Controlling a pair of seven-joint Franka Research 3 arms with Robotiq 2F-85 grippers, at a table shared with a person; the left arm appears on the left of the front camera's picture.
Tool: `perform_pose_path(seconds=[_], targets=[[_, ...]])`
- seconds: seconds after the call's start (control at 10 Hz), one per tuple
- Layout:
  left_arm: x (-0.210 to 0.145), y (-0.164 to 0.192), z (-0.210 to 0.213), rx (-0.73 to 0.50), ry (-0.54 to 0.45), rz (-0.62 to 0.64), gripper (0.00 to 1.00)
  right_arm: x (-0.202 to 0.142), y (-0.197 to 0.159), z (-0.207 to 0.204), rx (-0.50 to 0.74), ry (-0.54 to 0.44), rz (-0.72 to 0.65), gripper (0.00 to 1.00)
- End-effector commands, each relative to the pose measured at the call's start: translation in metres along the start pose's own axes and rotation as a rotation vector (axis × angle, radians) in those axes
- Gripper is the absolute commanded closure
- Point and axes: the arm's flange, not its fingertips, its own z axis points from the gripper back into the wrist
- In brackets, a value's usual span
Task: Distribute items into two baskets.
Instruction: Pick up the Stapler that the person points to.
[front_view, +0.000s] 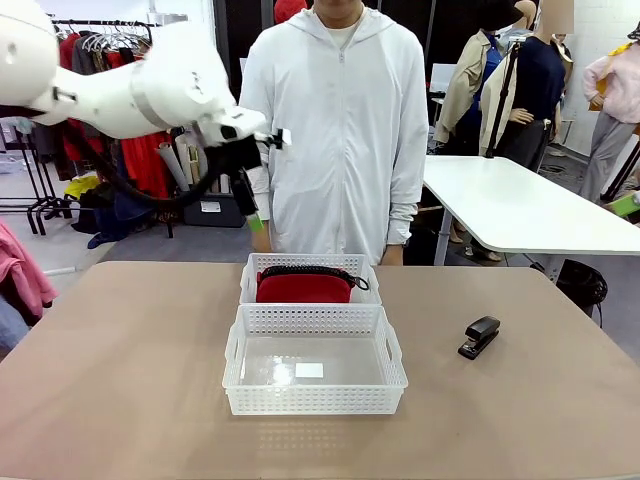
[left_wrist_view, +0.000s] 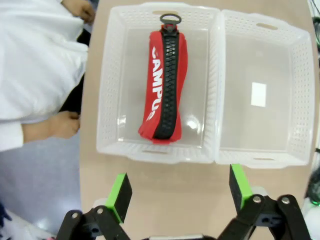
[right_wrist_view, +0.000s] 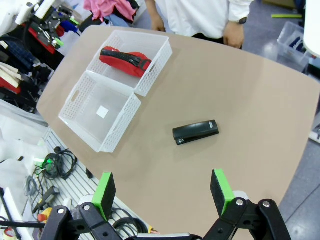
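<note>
out on the tan table (front_view: 120, 350), right of the empty near basket (front_view: 315, 398), the stapler (front_view: 480, 336) lies loose. small and probably slick, it could skid from an off-centre pinch. the red pouch (front_view: 304, 288) sits in the far basket (front_view: 300, 264). left gripper (left_wrist_view: 179, 192) and right gripper (right_wrist_view: 163, 192) both gape, empty. clothes rack (front_view: 100, 45) behind.

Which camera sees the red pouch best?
Left wrist view: the red pouch lies whole below it, zipper and letters clear. Front view: its basket hides its bottom. Right wrist view: small, far away.
</note>
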Motion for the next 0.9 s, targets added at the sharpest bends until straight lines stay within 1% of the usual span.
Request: perform_pose_path(seconds=[0.0, 0.1, 0.3, 0.4, 0.5, 0.8], targets=[[-0.034, -0.024, 0.027, 0.025, -0.119, 0.143, 0.00, 0.001, 0.002, 0.001, 0.004, -0.004, 0.005, 0.00], [-0.051, -0.039, 0.039, 0.043, -0.150, 0.222, 0.00, 0.001, 0.002, 0.001, 0.004, -0.004, 0.005, 0.00], [-0.082, -0.057, 0.047, 0.066, -0.138, 0.366, 0.00, 0.001, 0.002, 0.001, 0.004, -0.004, 0.005, 0.00], [-0.097, -0.066, 0.053, 0.066, -0.168, 0.421, 0.00, 0.001, 0.002, 0.001, 0.004, -0.004, 0.005, 0.00], [-0.116, -0.074, 0.060, 0.072, -0.200, 0.507, 0.00, 0.001, 0.002, 0.001, 0.004, -0.004, 0.005, 0.00], [-0.165, -0.095, 0.071, 0.075, -0.325, 0.654, 0.00, 0.001, 0.002, 0.001, 0.004, -0.004, 0.005, 0.00]])
